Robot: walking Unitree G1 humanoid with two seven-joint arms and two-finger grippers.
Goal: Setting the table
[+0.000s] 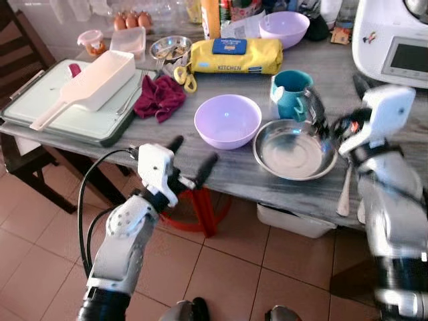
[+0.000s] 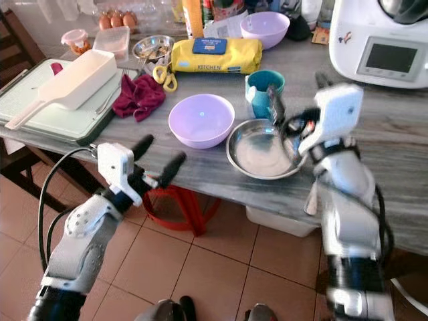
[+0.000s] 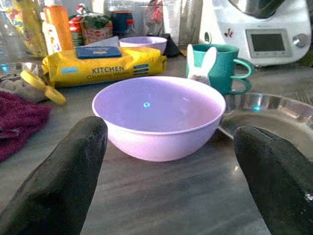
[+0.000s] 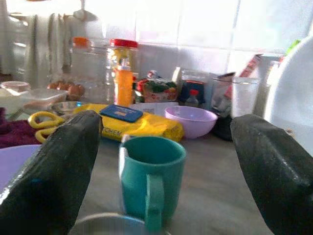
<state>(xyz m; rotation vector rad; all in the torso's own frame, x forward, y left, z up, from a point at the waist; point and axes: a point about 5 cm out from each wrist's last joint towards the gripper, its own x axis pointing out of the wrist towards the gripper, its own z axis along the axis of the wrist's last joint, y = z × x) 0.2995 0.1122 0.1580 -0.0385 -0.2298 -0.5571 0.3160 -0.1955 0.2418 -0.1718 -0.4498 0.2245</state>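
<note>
- Left gripper (image 1: 192, 157) sat at lower centre of the left eye view, reaching over the table edge (image 1: 221, 184); its two black fingers were spread wide, holding nothing; the left wrist view placed the lilac bowl (image 3: 159, 115) squarely between them.
- Right gripper (image 2: 297, 100) hovered at right of centre in the right eye view, above the far rim of the steel bowl (image 2: 262, 150); its fingers were likewise spread and empty; the right wrist view looked past them at the teal mug (image 4: 151, 176).
- Lilac bowl stood at centre frame, just beside the steel bowl on its left; whether the rims touched could not be told.
- Handling, lilac bowl: judged to be thin plastic, light and stiff; the smooth curved wall would likely slip under a squeeze from outside; a pinch across the rim, one finger inside and one outside, appeared the safer hold.
- Handling, steel bowl: judged rigid, somewhat heavier, polished and slippery; the rim nearest the gripper offered the only practical hold.
- Handling, teal mug: probably ceramic, hence heavier and breakable; the body or the handle facing the wrist camera could be gripped.
- A spoon (image 1: 344, 190) lay at the table edge right of the steel bowl; thin and flat, it would be hard to lift off the surface.
</note>
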